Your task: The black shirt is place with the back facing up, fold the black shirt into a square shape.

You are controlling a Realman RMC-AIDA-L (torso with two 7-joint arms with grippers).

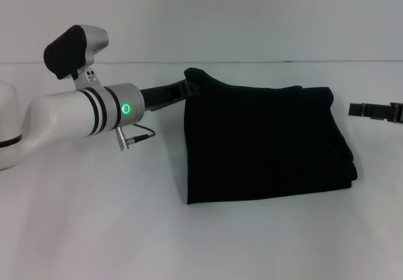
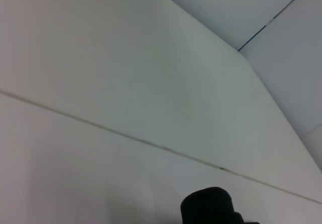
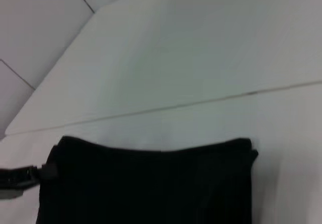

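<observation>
The black shirt [image 1: 264, 145] lies on the white bench [image 1: 94, 229] right of centre in the head view, already folded down to a thick, roughly rectangular pad. Its upper-left corner is drawn up into a small peak, and there the left claw [image 1: 182, 91] reaches in from the left of the frame and appears to be pinching the fabric, fingers pressed together on that corner; the contact itself is dark on dark, so the grip is a judgement. The right claw [image 1: 371, 111] sits at the right edge of the frame, level with the upper part of the shirt and apart from it. I cannot tell whether its fingers are spread or together.

The main risk, as I judge it, is the pinched corner. If the claw holds only the top layer, any pull peels that layer off the stack and undoes the fold. If it holds several layers and moves sideways, the whole pad drags across the smooth bench and skews, since nothing pins the far side.

Letting go brings its own hazard: fabric snagged on a finger lifts as the arm retreats, leaving a raised, rumpled corner. The right edge also looks uneven, with layers stepping out near the lower right, so the outline may end closer to a trapezoid than a square.
</observation>
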